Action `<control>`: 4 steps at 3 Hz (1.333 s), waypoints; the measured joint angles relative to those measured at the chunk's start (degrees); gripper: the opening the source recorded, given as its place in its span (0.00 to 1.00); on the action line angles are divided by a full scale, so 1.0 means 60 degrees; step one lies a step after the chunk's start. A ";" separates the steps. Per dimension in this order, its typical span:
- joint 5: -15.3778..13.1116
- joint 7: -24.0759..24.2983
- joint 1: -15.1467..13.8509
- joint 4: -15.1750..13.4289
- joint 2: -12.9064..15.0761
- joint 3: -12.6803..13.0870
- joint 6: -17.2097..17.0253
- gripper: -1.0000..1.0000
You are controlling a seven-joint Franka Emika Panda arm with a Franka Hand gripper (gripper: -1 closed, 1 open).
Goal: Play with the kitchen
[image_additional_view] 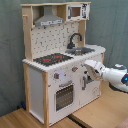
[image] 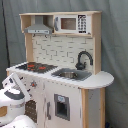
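The kitchen (image: 60, 52) is a white and light-wood toy with a black-red hob (image: 36, 66), black faucet (image: 83, 59), steel sink (image: 70, 75), grey hood (image: 39, 29) and microwave (image: 72, 23). In the second exterior view the kitchen (image_additional_view: 37, 80) stands at the left, with its windowed oven door (image_additional_view: 64, 95) shut. My white arm (image_additional_view: 112, 75) reaches in from the second exterior view's right. The gripper (image_additional_view: 85, 80) is out in front of the cabinet front beside the oven, below the sink (image_additional_view: 82, 50). In the first exterior view the arm's body (image: 12, 95) and gripper show, at the lower left.
A grey curtain (image: 115, 50) hangs behind the kitchen. The toy stands on a wooden surface (image_additional_view: 100, 114). A rounded counter end (image: 102, 79) sticks out on the first exterior view's right. A small windowed door (image: 61, 106) sits under the sink.
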 joint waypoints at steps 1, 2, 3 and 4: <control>0.0224 0.0650 -0.0570 0.0354 0.0001 0.0284 0.0153 1.00; 0.0670 0.1222 -0.1026 0.0358 -0.0002 0.0795 0.0086 1.00; 0.0885 0.1255 -0.1908 0.0811 -0.0002 0.0873 0.0088 1.00; 0.0885 0.1255 -0.2621 0.1434 -0.0003 0.1060 0.0087 1.00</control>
